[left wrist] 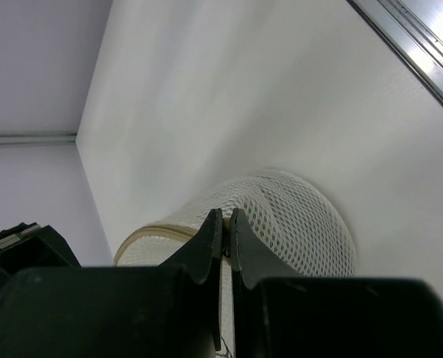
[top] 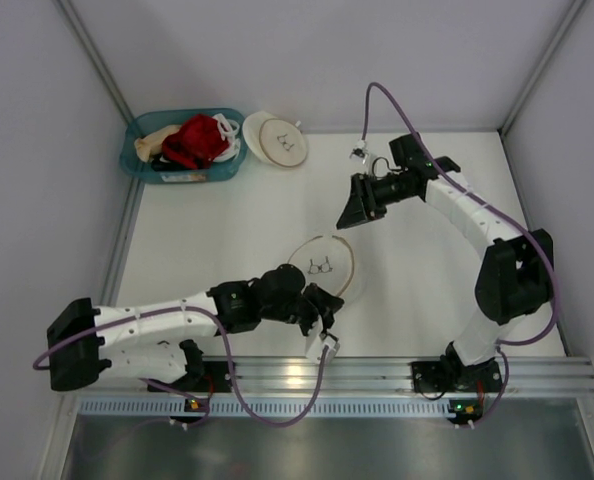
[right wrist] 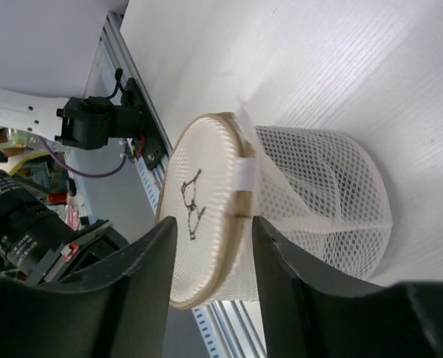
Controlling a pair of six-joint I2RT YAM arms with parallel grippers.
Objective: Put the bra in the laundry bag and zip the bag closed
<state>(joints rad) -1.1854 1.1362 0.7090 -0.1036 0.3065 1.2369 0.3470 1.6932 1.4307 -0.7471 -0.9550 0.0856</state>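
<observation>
Round cream mesh laundry bag (top: 327, 262) is parked near the table's (top: 227, 230) front edge. Left gripper (left wrist: 224, 216) is pinched together at its rim, right gripper (right wrist: 214, 224) is spread apart, empty.

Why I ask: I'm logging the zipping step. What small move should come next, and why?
Probably draw the left fingers a little along the rim of the laundry bag: they are shut at its near edge, the lid lies flat, and the right fingers hang open, off the bag. Whether the zip is fully closed is not visible.
</observation>
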